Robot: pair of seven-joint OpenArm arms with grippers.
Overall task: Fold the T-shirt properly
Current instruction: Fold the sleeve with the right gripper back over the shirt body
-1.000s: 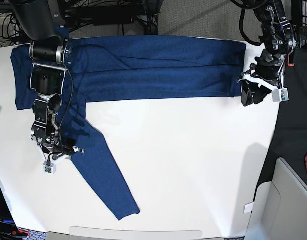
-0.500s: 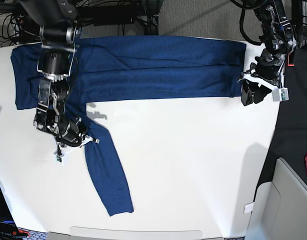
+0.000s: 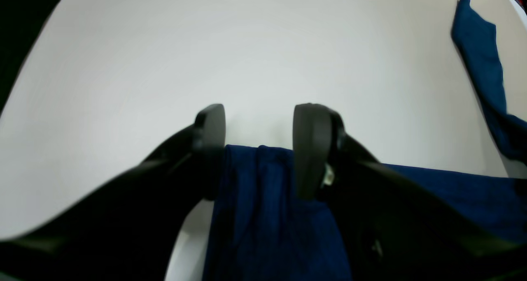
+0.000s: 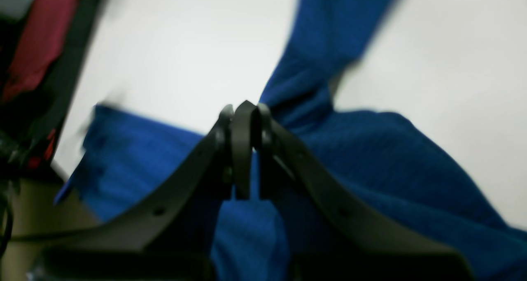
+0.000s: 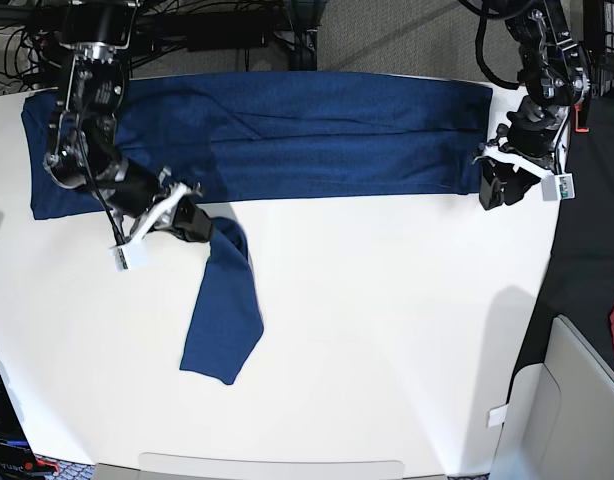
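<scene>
Soft, limp dark-blue heathered knit long-sleeved T-shirt (image 5: 307,130) lies folded along white table (image 5: 387,330) far edge: right gripper (image 5: 192,222) pinches its drooping sleeve, left gripper (image 5: 497,185) partly open astride hem corner; best grabbed at hems.

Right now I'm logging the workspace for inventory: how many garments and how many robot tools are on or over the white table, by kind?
T-shirt: 1
Tools: 2, the left tool and the right tool
Total: 3
</scene>
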